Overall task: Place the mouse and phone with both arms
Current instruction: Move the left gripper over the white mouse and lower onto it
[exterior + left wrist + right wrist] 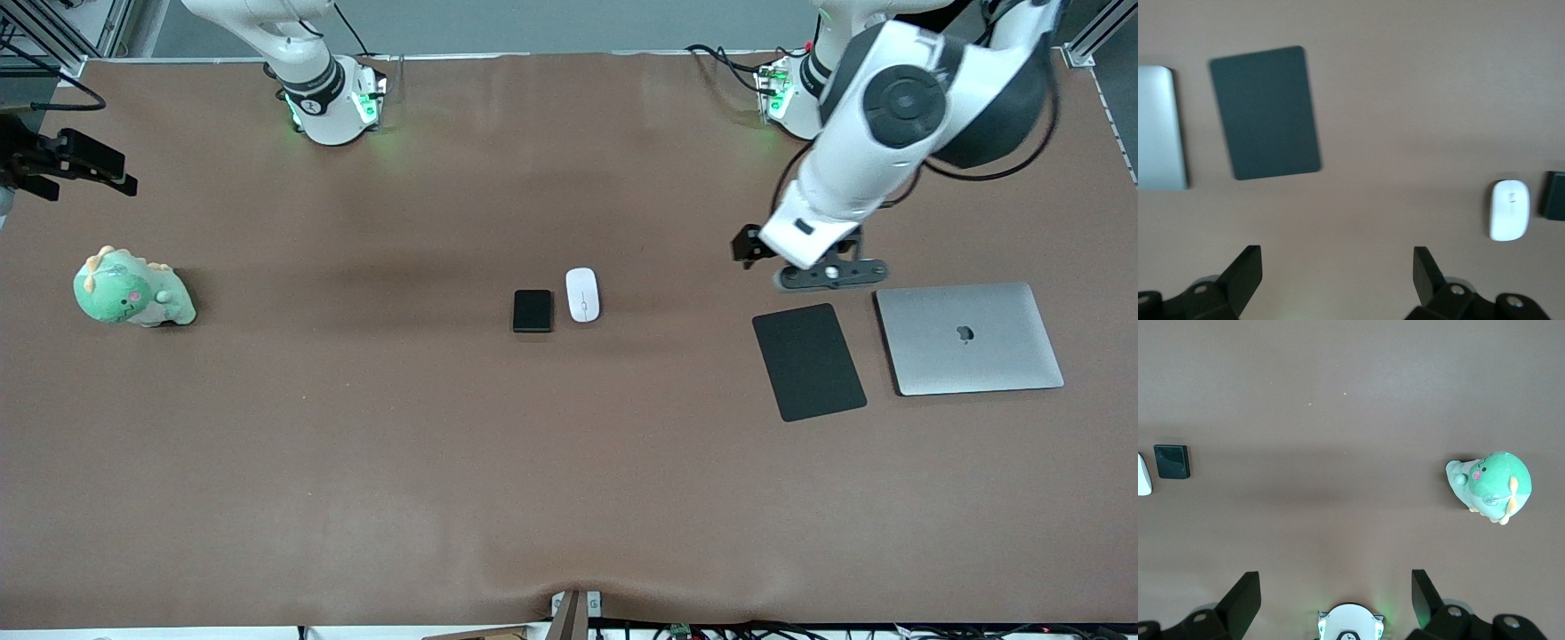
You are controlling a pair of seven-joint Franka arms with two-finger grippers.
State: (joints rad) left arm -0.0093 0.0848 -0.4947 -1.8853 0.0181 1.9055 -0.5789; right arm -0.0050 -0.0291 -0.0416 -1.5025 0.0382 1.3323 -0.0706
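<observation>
Lying nearest my camera, the mouse pad (808, 361) is sitting beside the laptop (969, 339) at the left arm's end of the table (444, 462). I'm seeing the phone (532, 311) and mouse (582, 294) resting just beside each other mid-table, untouched. My left gripper (1337, 273) is hanging released over bare table by the pad. My right gripper (1335, 595) is waiting spread wide and holding nothing near the plush dinosaur (131, 291).
</observation>
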